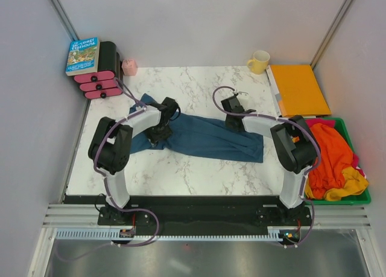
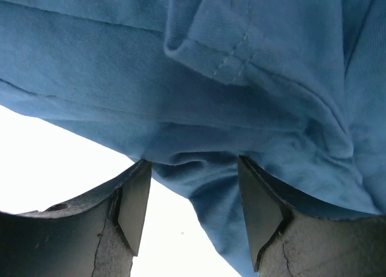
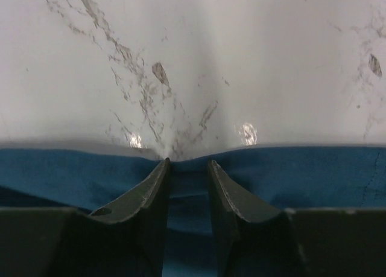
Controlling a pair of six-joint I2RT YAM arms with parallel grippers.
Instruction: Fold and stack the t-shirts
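From above, the blue t-shirt (image 1: pixel 205 141) lies spread across mid-table. The left gripper (image 1: pixel 158 134) sits on its 9 o'clock end and the right gripper (image 1: pixel 232 119) at its 12 o'clock edge, likely to draw it flat. In the left wrist view, the jaws stand wide apart, with cloth bunched between them, unpinched. In the right wrist view, the fingers (image 3: pixel 148 198) are nearly closed, about to clamp the hem low over the marble table (image 3: pixel 193 60).

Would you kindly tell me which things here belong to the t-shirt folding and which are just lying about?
Belongs to the job: blue t-shirt; orange and yellow clothes; green bin holding them.

Just lying about: book; pink-and-black drawer unit; small pink object; yellow mug; orange folder.
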